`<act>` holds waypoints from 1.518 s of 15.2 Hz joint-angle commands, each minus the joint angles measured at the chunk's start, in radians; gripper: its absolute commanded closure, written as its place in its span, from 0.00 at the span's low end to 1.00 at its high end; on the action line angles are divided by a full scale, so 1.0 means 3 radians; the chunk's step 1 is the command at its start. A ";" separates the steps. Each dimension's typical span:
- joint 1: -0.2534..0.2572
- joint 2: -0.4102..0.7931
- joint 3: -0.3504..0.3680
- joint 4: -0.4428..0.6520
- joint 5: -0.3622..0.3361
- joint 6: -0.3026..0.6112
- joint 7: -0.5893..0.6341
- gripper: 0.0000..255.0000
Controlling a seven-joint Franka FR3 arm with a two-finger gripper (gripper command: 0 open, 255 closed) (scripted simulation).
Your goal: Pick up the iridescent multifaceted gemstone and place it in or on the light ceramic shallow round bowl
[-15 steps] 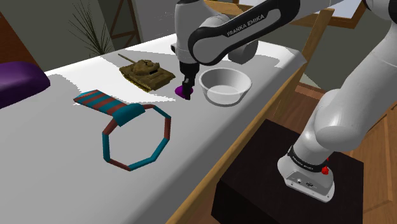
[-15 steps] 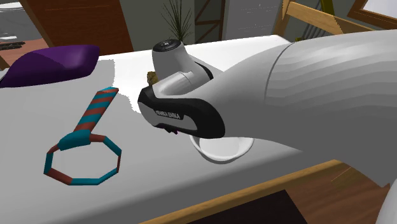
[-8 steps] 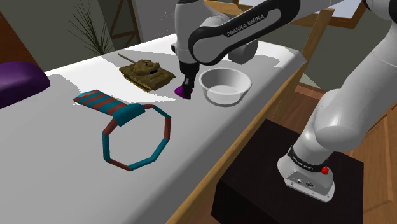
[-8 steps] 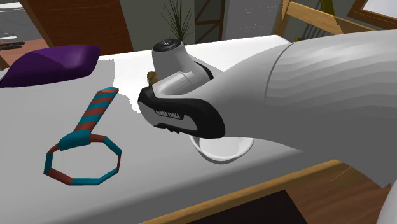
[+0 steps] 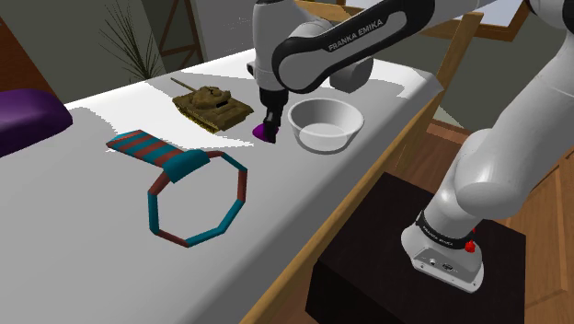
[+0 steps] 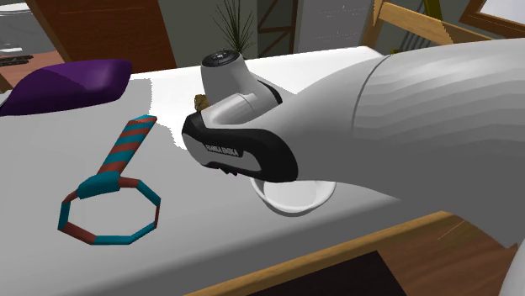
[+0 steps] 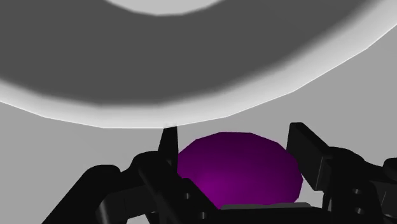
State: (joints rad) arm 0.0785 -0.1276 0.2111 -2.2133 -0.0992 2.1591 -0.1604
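All-black two-finger gripper (image 5: 269, 127) is down at the white table top (image 5: 83, 239), right beside the white shallow round bowl (image 5: 324, 126), on the bowl's side facing the olive-brown toy tank (image 5: 213, 104). Purple faceted gemstone (image 5: 262, 134) sits on the table under the gripper, just off the bowl's outer wall, not in it. In the wrist view the fingers (image 7: 304, 153) stand one gem-width apart with the gemstone (image 7: 238, 168) filling the gap, both pads at its sides: clasped, gem resting on the surface. The bowl wall (image 7: 191, 63) curves close ahead of the gripper (image 7: 234, 143). The tank is just beyond the gem from the bowl, near but apart. A teal-and-red striped octagonal ring with a handle (image 5: 189, 189) lies well apart from the bowl, further along the table, and a purple cushion (image 5: 28, 120) is further out at the far end. The dark box stand (image 5: 405, 248) sits off the table edge nearest the bowl. In the second exterior view the white forearm (image 6: 395, 126) covers most of the bowl (image 6: 290, 200), leaving a sliver of the rim.
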 commanded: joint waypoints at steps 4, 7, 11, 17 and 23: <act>0.0004 -0.0069 -0.0004 0.0131 0.0029 -0.0200 -0.0034 1.00; 0.0005 -0.0106 -0.0008 0.0228 0.0044 -0.0333 -0.0055 1.00; -0.0050 0.0074 -0.0181 0.0425 0.0567 -0.0416 -0.0234 0.00; -0.0098 0.0309 -0.0296 0.0442 0.1054 -0.0303 -0.0389 0.00; -0.0088 0.0351 -0.0285 0.0374 0.1061 -0.0191 -0.0392 0.00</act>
State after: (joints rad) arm 0.0521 -0.0226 0.1257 -2.1000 0.2190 2.1001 -0.2776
